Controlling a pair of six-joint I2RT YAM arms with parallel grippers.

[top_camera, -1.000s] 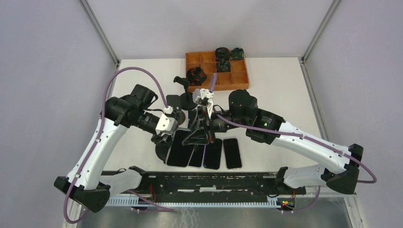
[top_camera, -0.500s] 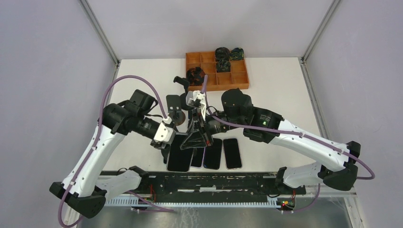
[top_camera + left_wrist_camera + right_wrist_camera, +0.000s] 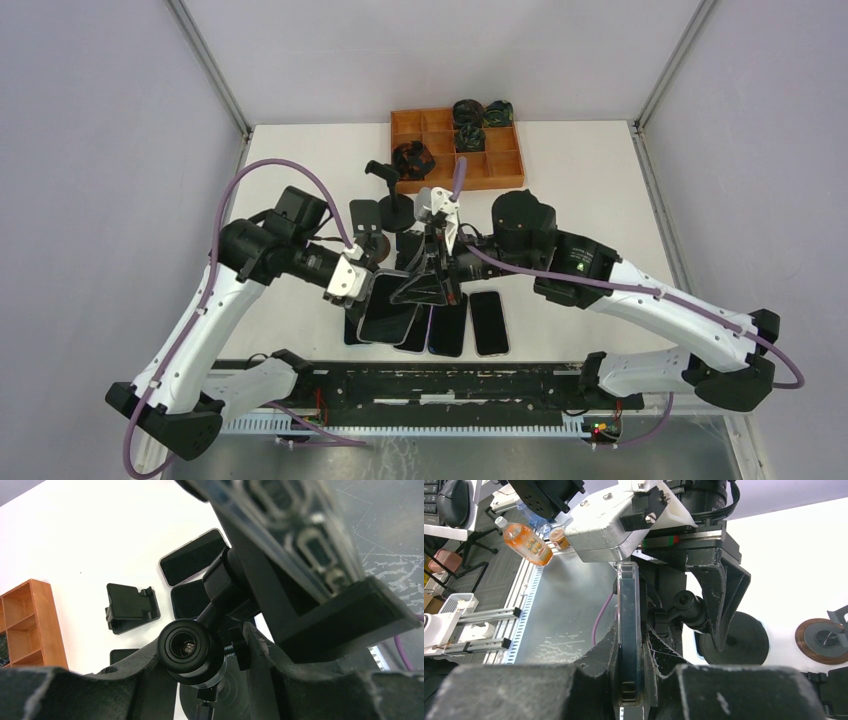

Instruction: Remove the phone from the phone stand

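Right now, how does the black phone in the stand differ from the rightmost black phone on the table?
Pose: the black phone in the stand is tilted up; the rightmost black phone lies flat on the white table. Contact: the right gripper pinches the mounted phone's edge; nothing touches the rightmost one. Both show dark screens.

Our left arm (image 3: 205, 310) and right arm (image 3: 660, 305) bend inward, wrists nearly meeting. Our left gripper (image 3: 200, 672) clamps the stand (image 3: 190, 650); our right gripper (image 3: 629, 680) pinches the phone (image 3: 628, 615).
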